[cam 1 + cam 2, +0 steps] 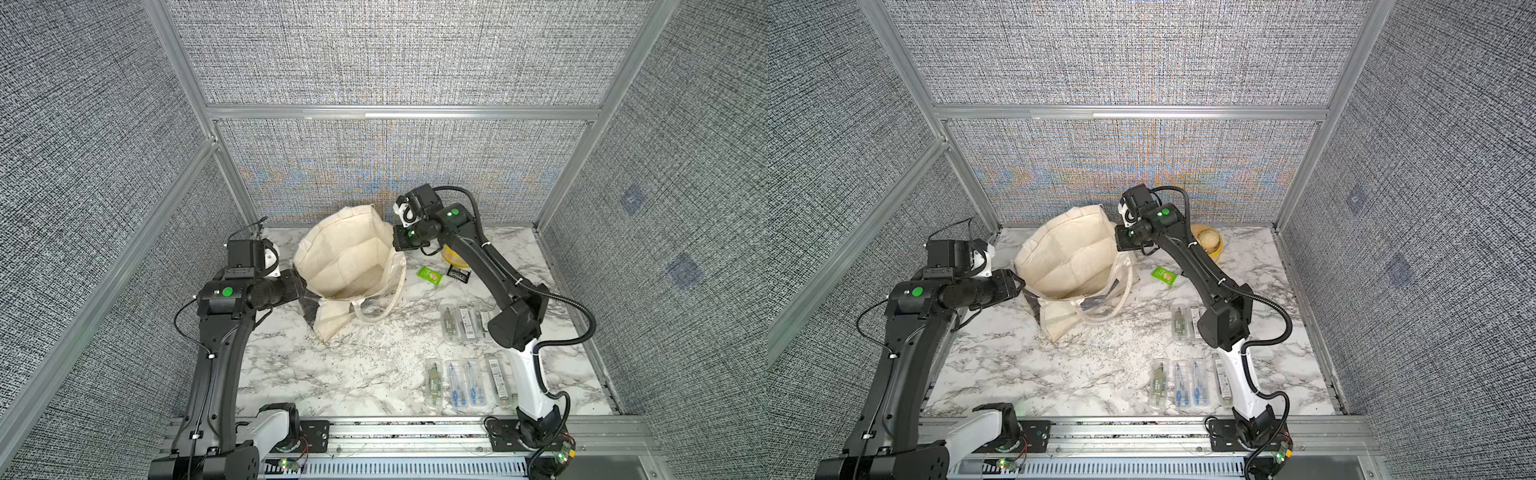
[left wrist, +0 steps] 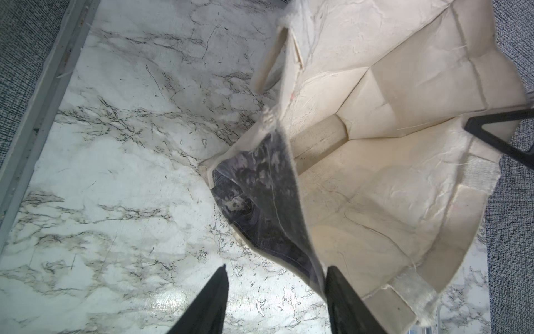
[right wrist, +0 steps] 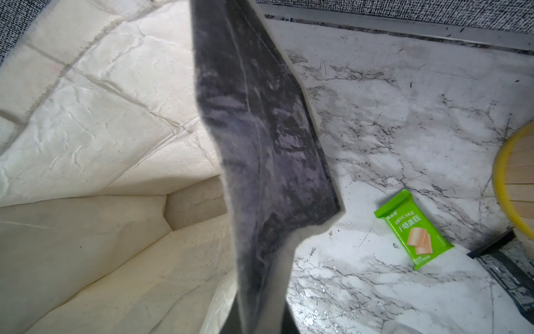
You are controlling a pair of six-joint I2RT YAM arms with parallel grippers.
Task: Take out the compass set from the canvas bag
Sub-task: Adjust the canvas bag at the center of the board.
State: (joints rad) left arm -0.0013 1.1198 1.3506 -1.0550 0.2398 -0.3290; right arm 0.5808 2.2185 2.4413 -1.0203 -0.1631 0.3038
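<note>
In both top views the canvas bag (image 1: 353, 266) (image 1: 1071, 257) stands open at the table's far centre; packaged compass sets (image 1: 457, 382) lie near right. Left wrist view: left gripper (image 2: 276, 292) fingers spread, straddling the bag's rim. Right wrist view: right gripper (image 3: 257, 321) pinches the rim's dark panel.

The right gripper's (image 3: 257, 324) fingertips are covered by the bag's (image 3: 86, 121) dark panel and cut off at the frame edge. Just beyond it, the yellow basket (image 3: 498, 179) is cropped. The black packet (image 1: 458, 274) beside the arm: print illegible.
</note>
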